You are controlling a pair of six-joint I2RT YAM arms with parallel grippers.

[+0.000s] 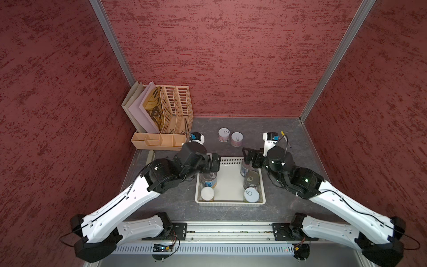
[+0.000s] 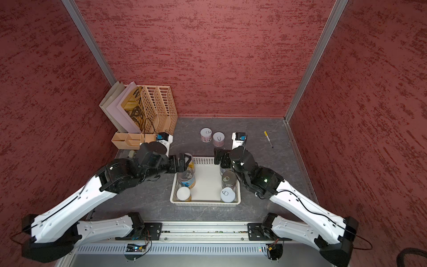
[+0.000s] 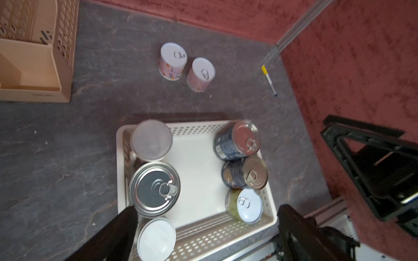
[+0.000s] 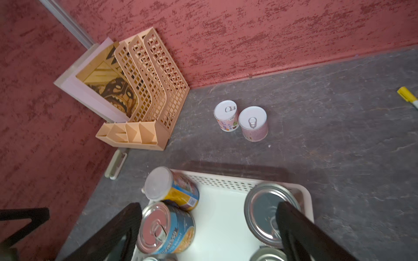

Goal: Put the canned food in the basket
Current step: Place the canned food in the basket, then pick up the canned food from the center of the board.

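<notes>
The white basket (image 1: 231, 203) (image 2: 205, 203) sits mid-table and holds several cans. Three line its left wall, among them a blue-labelled can (image 1: 209, 179) (image 4: 167, 228). Three line its right wall, including a brown-topped can (image 1: 251, 179) (image 3: 255, 172). Two pink cans (image 1: 224, 134) (image 1: 236, 138) (image 3: 173, 61) (image 4: 253, 123) stand on the table behind the basket. My left gripper (image 1: 213, 163) (image 3: 208, 210) hangs open over the basket's far left corner, holding nothing. The right gripper (image 1: 250, 159) (image 4: 209, 208) is open over the far right corner, also holding nothing.
A beige file organizer (image 1: 166, 111) with papers fills the back left corner. A yellow-capped pen (image 2: 268, 139) lies at the back right. A small pale bar-shaped object (image 4: 116, 163) lies left of the basket, near the wall. Red walls close three sides.
</notes>
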